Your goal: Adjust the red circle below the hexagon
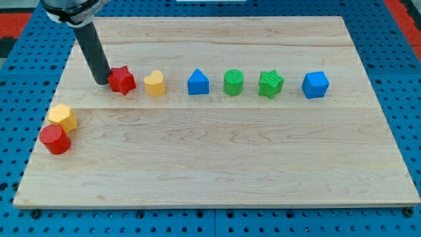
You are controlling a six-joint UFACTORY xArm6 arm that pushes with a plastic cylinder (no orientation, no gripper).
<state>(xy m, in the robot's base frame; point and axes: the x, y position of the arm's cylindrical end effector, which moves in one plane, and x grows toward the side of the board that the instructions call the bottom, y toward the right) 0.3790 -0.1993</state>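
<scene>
Wooden board on a blue pegboard base. Nearest, at the view's bottom left: red circle, touching the yellow hexagon just above and slightly right of it. Farther back, a row left to right: red star, yellow heart, blue house-shaped block, green cylinder, green star, blue cube. Plain rod, no jaws to open or close; my tip pressed right up against the red star's left side, well apart from the circle.
</scene>
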